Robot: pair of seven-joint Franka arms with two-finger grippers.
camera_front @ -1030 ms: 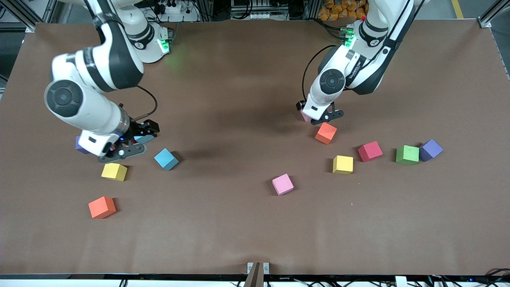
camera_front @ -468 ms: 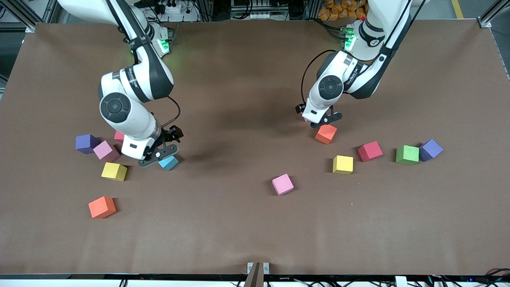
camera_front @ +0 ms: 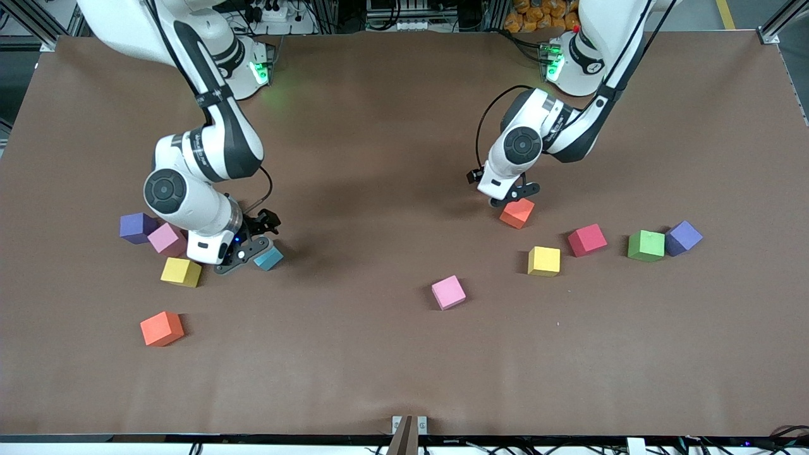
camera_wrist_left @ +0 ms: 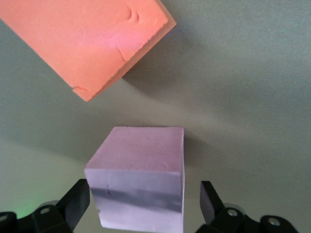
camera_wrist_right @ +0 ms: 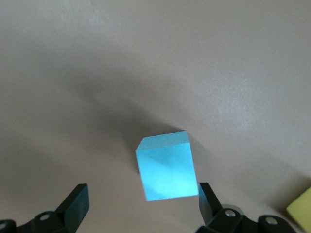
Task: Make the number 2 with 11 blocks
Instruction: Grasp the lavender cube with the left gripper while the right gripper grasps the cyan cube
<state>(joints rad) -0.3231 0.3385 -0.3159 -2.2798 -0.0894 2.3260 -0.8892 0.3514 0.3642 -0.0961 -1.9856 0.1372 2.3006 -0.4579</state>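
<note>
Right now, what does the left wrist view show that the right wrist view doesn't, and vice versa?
Left wrist only: a matte pink cube sitting between the left gripper's open fingers, with a matte orange cube lying apart from it on the brown table surface.

Right wrist only: a matte blue cube between the right gripper's open fingers, plus the corner of a matte yellow cube at the frame edge.

Both: open black fingers flanking one cube resting on the table, not yet gripped.
</note>
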